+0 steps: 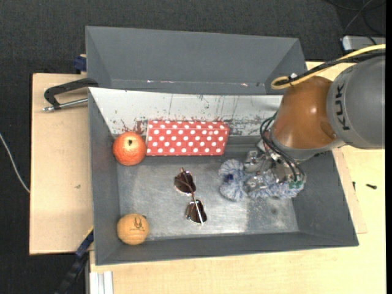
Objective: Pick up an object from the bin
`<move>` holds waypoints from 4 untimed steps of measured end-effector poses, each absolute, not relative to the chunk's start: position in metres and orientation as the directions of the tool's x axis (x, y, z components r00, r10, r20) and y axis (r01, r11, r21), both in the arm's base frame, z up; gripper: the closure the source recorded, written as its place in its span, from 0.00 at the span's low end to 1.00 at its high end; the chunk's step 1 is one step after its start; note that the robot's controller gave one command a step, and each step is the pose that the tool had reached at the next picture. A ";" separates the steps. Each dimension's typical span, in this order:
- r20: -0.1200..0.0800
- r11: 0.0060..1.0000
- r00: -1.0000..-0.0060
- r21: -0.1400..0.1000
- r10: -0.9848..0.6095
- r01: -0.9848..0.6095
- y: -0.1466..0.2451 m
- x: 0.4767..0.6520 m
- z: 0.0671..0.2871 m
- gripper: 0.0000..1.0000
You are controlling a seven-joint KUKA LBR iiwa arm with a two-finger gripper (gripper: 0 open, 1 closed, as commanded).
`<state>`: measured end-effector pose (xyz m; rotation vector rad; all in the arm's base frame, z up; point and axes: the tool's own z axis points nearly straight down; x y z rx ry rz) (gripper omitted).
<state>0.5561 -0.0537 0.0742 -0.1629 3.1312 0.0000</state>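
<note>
We see the arm (343,106) coming in from the view's right, above the bin's (104,207) right wall. Its grey link and the orange cover (303,115) at the wrist hang above the bin's right half. From there the wrist points steeply down, and the gripper (267,175) is low over the floor on the bin's right side.

The gripper is pressed into a fluffy blue-grey bundle (231,184), something like a mop head or a shaggy cloth. The bundle lies directly under and around the gripper, touching it. Its tufts spread out to the gripper's left and also a little to its right, and they hide the tool's tip. We cannot tell how far the gripper is open, nor whether it has hold of any of the fluff.

Left of the gripper and slightly nearer the view's lower edge, a pair of dark sunglasses (191,198) lies apart from the bundle. Up and to the left of the gripper, a red box with white dots (187,138) stands along the back wall. A red apple (129,149) sits just beside the box's far end. Well away from the gripper, in the bin's lower left corner, rests an orange ball (133,228).
</note>
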 end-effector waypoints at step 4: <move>-0.006 0.992 -0.992 0.000 -0.127 -0.127 -0.059 0.565 0.252 1.00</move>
